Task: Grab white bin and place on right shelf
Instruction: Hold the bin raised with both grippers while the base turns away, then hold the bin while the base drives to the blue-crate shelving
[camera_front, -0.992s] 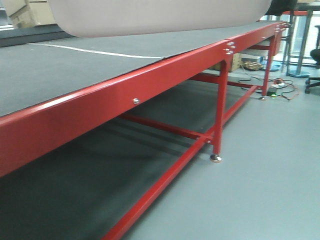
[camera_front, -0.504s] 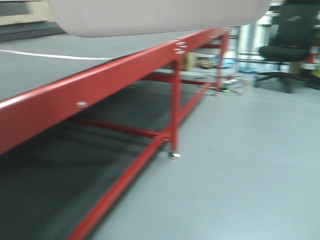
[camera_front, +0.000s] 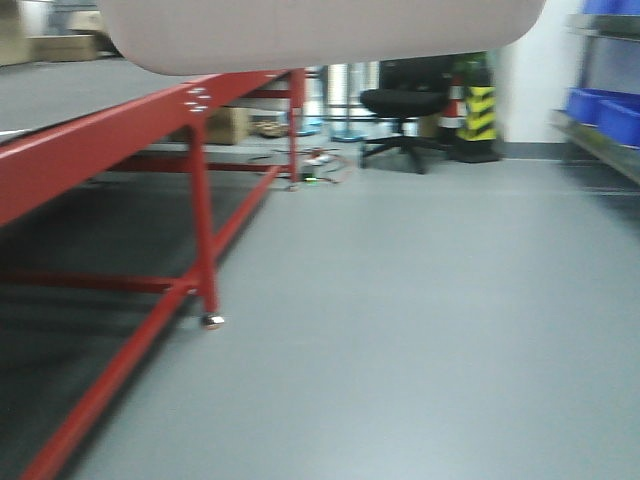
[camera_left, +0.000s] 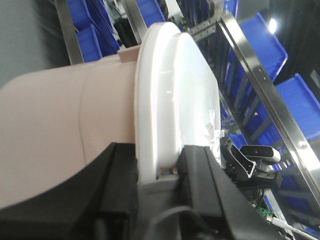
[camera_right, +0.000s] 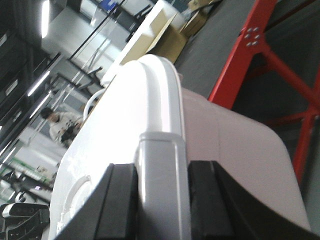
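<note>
The white bin hangs lifted between both arms, and its pale pinkish underside fills the top of the front view. In the left wrist view my left gripper is shut on the grey latch at the edge of the bin's white lid, with the pinkish body to the left. My right gripper is shut on the grey handle at the opposite lid edge. The right shelf, a steel rack, shows at the front view's right edge, and its shiny rail runs behind the lid.
The red-framed table stands to the left, its leg also beside the bin. Blue open bins sit on the rack. A black office chair and a yellow-black striped post stand at the back. A person is far off.
The view has swung to the right: the red table slid left, and the chair, striped post and rack with blue bins came into sight. The bin stays held at the top.
</note>
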